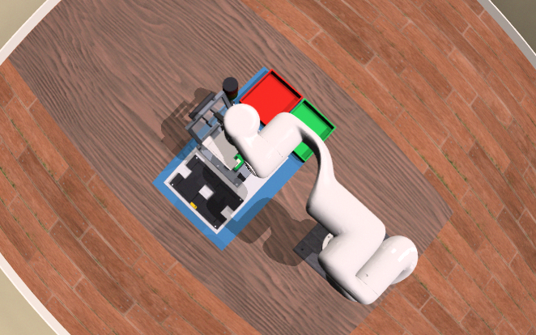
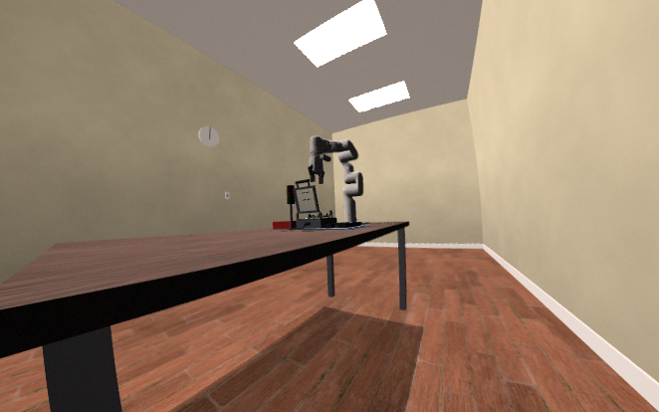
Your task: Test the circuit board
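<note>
In the top view my arm covers most of the tester (image 1: pixel 221 164). A small green corner of the circuit board (image 1: pixel 238 160) shows under my wrist at the tester; the rest of the board is hidden, so I cannot tell how it lies. The tester's lid (image 1: pixel 205 114) stands open, upright in the side view (image 2: pixel 305 198). My gripper (image 2: pixel 318 177) is open and empty, hanging well above the tester beside the lid's top edge. The tray (image 1: pixel 205 196), with black foam and white cut-outs, holds no board. The signal light post (image 1: pixel 230 86) stands behind the tester; its colour is too small to tell.
The red bin (image 1: pixel 270 96) and the green bin (image 1: pixel 313 127) stand side by side behind the tester on the blue mat (image 1: pixel 219 233). My arm's base (image 1: pixel 361 258) is at the front right. The upright lid stands close to my fingers.
</note>
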`<state>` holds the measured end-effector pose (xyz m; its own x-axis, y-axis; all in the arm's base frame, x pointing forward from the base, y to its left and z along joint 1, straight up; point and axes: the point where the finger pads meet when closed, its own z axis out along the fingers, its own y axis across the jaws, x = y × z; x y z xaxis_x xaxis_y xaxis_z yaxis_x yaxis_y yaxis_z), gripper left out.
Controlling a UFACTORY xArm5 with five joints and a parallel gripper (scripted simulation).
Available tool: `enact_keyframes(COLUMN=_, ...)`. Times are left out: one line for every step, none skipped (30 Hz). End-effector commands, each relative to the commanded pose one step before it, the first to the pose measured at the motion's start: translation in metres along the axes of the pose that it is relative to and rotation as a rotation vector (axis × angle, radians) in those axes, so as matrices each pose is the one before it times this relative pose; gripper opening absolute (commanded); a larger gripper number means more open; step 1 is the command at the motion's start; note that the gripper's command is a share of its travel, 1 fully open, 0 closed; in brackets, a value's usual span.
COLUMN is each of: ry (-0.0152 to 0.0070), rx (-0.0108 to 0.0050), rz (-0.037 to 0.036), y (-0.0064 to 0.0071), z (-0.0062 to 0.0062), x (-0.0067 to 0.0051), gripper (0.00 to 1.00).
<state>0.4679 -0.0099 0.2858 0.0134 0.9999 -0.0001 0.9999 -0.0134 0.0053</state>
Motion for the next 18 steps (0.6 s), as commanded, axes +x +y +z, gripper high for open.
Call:
enact_keyframes(ry=0.00003, rx=0.00153, rz=-0.00001, y=0.00104, z=-0.03434, x=-0.00021, gripper=1.00)
enact_keyframes(ry=0.00000, rx=0.00000, rz=0.00000, y=0.00000, z=-0.00320, x=-0.00002, gripper=1.00)
enact_keyframes(ry=0.00000, rx=0.00000, rz=0.00000, y=0.00000, z=-0.00254, x=-0.00002, gripper=1.00)
enact_keyframes(ry=0.00000, rx=0.00000, rz=0.00000, y=0.00000, z=-0.00192, x=-0.00001, gripper=1.00)
enact_keyframes(ry=0.00000, rx=0.00000, rz=0.00000, y=0.00000, z=-0.00138, x=-0.00001, gripper=1.00)
enact_keyframes(ry=0.00000, rx=0.00000, rz=0.00000, y=0.00000, z=-0.00091, x=-0.00001, gripper=1.00)
enact_keyframes(ry=0.00000, rx=0.00000, rz=0.00000, y=0.00000, z=-0.00052, x=0.00000, gripper=1.00)
enact_keyframes(ry=0.00000, rx=0.00000, rz=0.00000, y=0.00000, z=-0.00023, x=0.00000, gripper=1.00)
enact_keyframes(ry=0.00000, rx=0.00000, rz=0.00000, y=0.00000, z=0.00000, x=0.00000, gripper=1.00)
enact_keyframes(ry=0.00000, rx=0.00000, rz=0.00000, y=0.00000, z=0.00000, x=0.00000, gripper=1.00)
enact_keyframes(ry=0.00000, rx=0.00000, rz=0.00000, y=0.00000, z=-0.00006, x=0.00000, gripper=1.00)
enact_keyframes(ry=0.00000, rx=0.00000, rz=0.00000, y=0.00000, z=-0.00001, x=0.00000, gripper=1.00)
enact_keyframes(ry=0.00000, rx=0.00000, rz=0.00000, y=0.00000, z=0.00000, x=0.00000, gripper=0.52)
enact_keyframes(ry=0.00000, rx=0.00000, rz=0.00000, y=0.00000, z=0.00000, x=0.00000, gripper=0.52)
enact_keyframes(ry=0.00000, rx=0.00000, rz=0.00000, y=0.00000, z=0.00000, x=0.00000, gripper=0.52)
enact_keyframes(ry=0.00000, rx=0.00000, rz=0.00000, y=0.00000, z=0.00000, x=0.00000, gripper=0.52)
enact_keyframes(ry=0.00000, rx=0.00000, rz=0.00000, y=0.00000, z=0.00000, x=0.00000, gripper=0.52)
enact_keyframes(ry=0.00000, rx=0.00000, rz=0.00000, y=0.00000, z=0.00000, x=0.00000, gripper=0.52)
